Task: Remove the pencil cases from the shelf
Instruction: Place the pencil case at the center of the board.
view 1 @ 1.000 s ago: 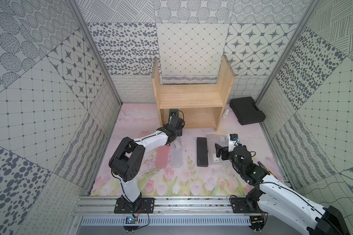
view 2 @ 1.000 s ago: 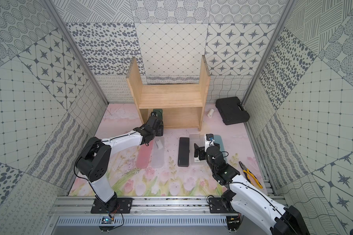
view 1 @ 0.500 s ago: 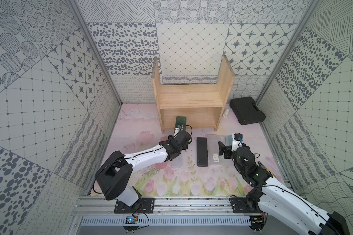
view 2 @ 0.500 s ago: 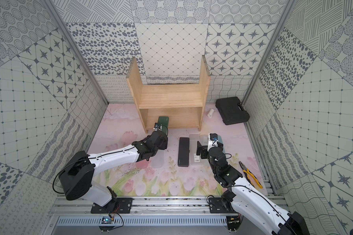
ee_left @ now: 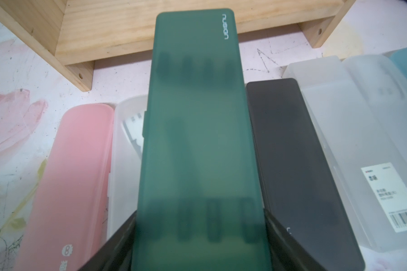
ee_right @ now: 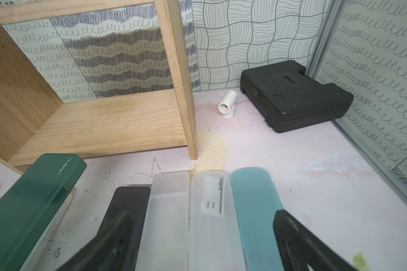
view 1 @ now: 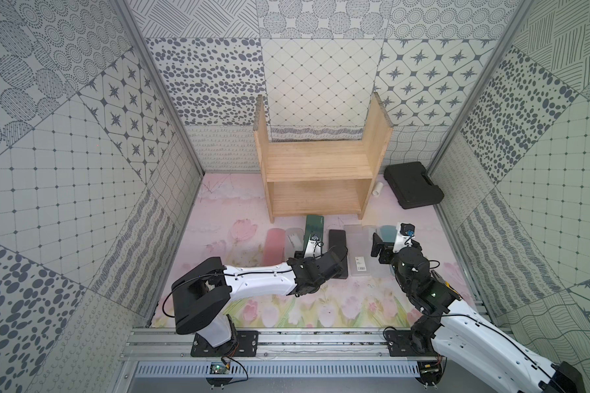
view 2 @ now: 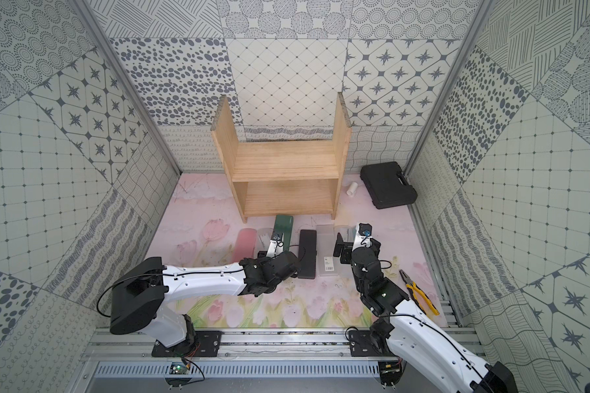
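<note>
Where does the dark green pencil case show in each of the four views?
In a top view: dark green pencil case mid-floor, just in front of the pine shelf.
In a top view: same spot.
Left wrist: fills the centre, held in the left gripper.
Right wrist: slanting, near the pine shelf's lower board.
Shared landmark: the pine shelf.

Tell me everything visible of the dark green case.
The dark green case is a long, slim, frosted plastic box with white lettering at its far end; dark shapes show inside. The left gripper clamps its near end. It is raised over a clear case, far end by the front of the shelf.
</note>
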